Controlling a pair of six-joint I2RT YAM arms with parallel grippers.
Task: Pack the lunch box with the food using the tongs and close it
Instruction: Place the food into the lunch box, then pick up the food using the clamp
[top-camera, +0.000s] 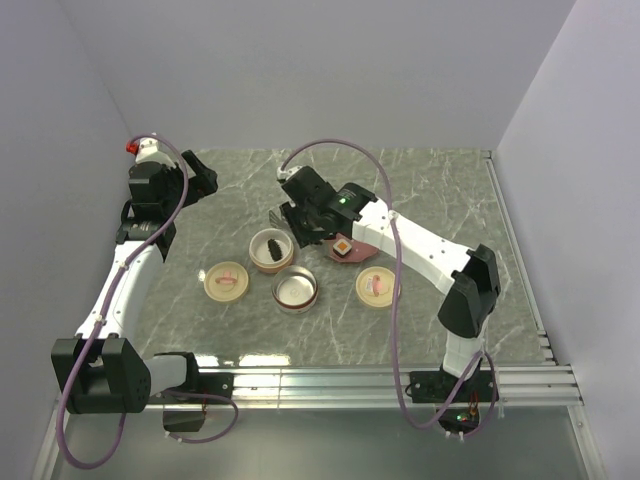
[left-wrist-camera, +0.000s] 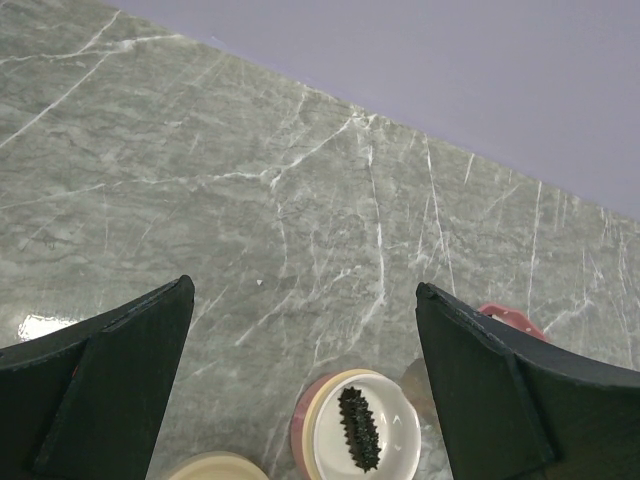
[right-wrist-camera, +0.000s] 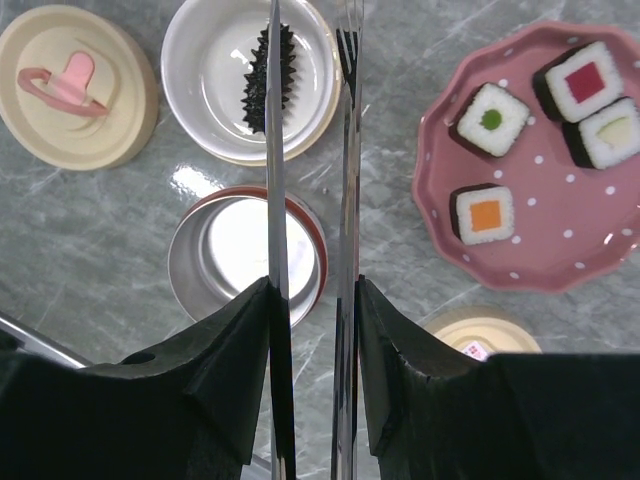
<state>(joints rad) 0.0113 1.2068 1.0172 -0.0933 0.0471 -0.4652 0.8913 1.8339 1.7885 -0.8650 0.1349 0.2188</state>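
My right gripper (right-wrist-camera: 313, 285) is shut on the tongs (right-wrist-camera: 347, 180), one thin metal arm against each finger. The arms run side by side, a little apart, with nothing between them, and reach over the white bowl (right-wrist-camera: 215, 75), where the left arm crosses a dark spiky piece (right-wrist-camera: 262, 85). The food, several sushi pieces (right-wrist-camera: 490, 118), lies on the red dotted plate (right-wrist-camera: 560, 235) to the right. The steel lunch box tier (right-wrist-camera: 225, 255) with a red rim stands empty below the tongs. From above, the right gripper (top-camera: 305, 215) hangs behind the bowl (top-camera: 268, 250). My left gripper (left-wrist-camera: 305, 290) is open and empty, off at the back left (top-camera: 200, 180).
A cream lid with a pink handle (right-wrist-camera: 75, 80) lies left of the bowl. A second cream lid (right-wrist-camera: 480, 330) sits below the plate. From above, lid (top-camera: 226, 280), steel tier (top-camera: 295, 288) and lid (top-camera: 376, 287) form a row. Side walls close in both edges.
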